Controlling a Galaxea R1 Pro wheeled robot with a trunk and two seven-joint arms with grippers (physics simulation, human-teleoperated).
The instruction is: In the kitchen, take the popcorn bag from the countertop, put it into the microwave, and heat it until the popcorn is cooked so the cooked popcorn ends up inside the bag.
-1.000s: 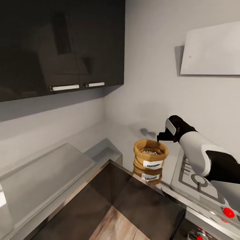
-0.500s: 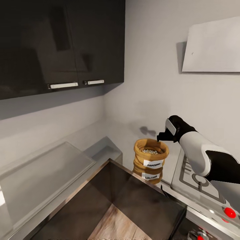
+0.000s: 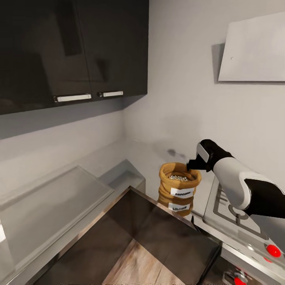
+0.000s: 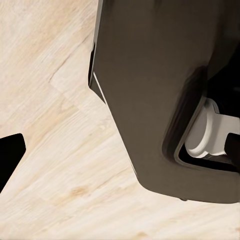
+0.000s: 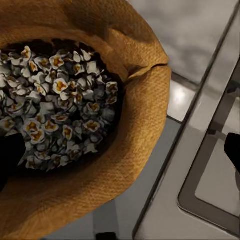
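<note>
One black right gripper (image 3: 192, 164) hovers over the squat tan burlap popcorn bag (image 3: 179, 189) (rim below); fingers spread apart, seemingly poised to grasp. Pale kernels (image 5: 55, 107) fill it.

Glossy dark wall cabinets (image 3: 71, 51) hang in the corner, each door with a pale bar handle (image 3: 74, 97). Below them run plain light-grey walls (image 3: 178, 91), meeting at an inside corner. A flat white panel (image 3: 255, 49) is fixed high on the right-hand wall and throws a soft shadow to its side. Pale wood-plank floor (image 3: 138, 265) shows far below, and the same light planks (image 4: 55, 160) appear in the left wrist view. The light is even and diffuse.
</note>
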